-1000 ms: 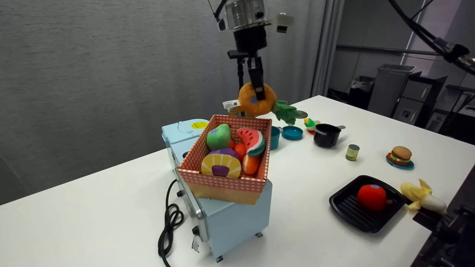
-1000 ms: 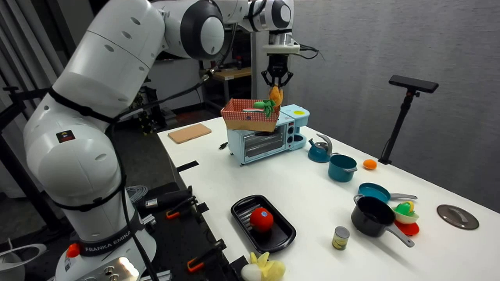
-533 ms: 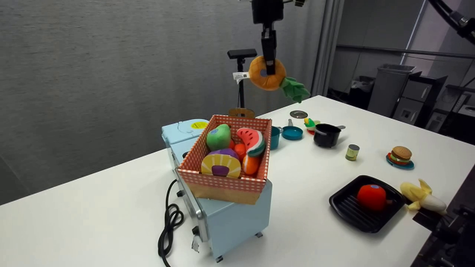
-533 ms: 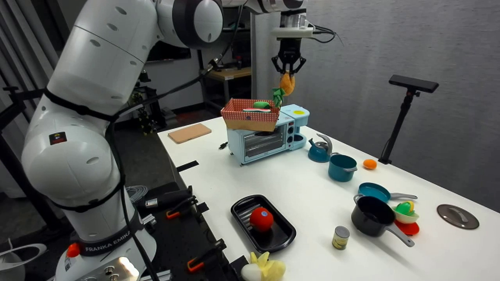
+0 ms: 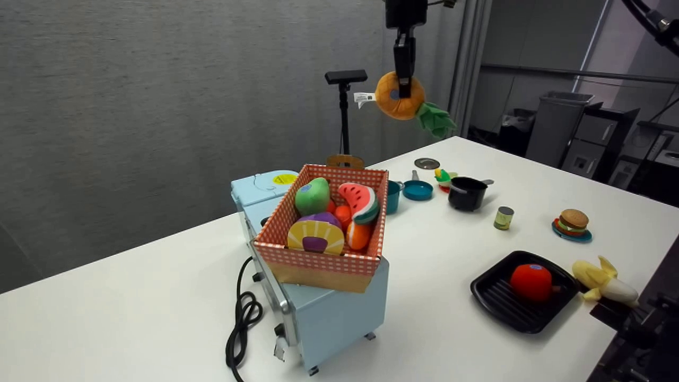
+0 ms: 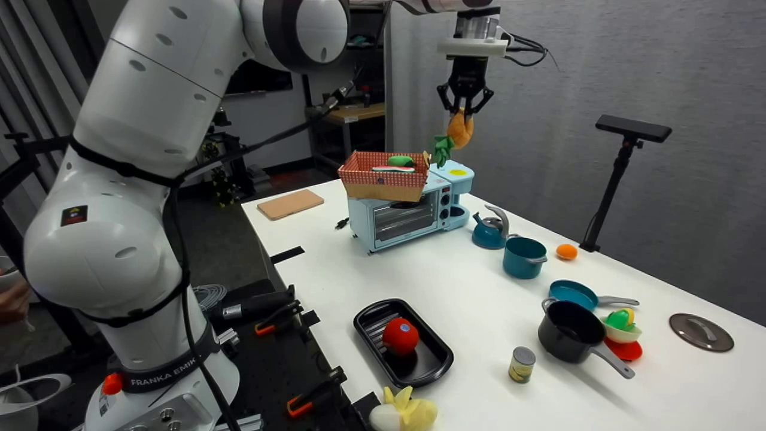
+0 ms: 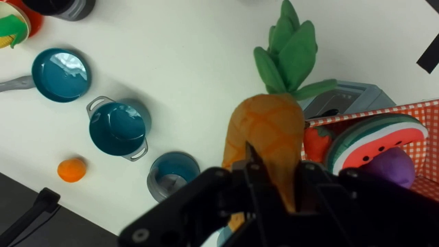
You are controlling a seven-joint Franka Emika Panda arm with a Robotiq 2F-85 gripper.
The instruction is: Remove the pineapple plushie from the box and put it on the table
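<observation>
The pineapple plushie (image 5: 387,101) is orange with green leaves, and it hangs in the air. It also shows in an exterior view (image 6: 461,133) and in the wrist view (image 7: 264,120). My gripper (image 6: 464,112) is shut on its orange body, with one finger on each side; the gripper also shows in the wrist view (image 7: 274,168). The leaves hang down to one side. The box (image 5: 329,260), red-checked, stands on a light-blue toaster oven (image 5: 345,318). It holds a watermelon slice, a green fruit and other plush fruits. The plushie is above and beside the box, over the white table (image 6: 335,281).
A kettle (image 6: 488,234), a teal pot (image 6: 522,260), an orange fruit (image 6: 566,252), a teal pan (image 6: 573,292) and a black pot (image 6: 568,335) stand along the table. A black tray (image 6: 440,362) holds a red fruit. A camera stand (image 6: 613,179) rises at the far edge.
My gripper and the pineapple plushie have moved up and to the right in both exterior views, away from the box. The plushie stays held. The box and its contents look unchanged.
</observation>
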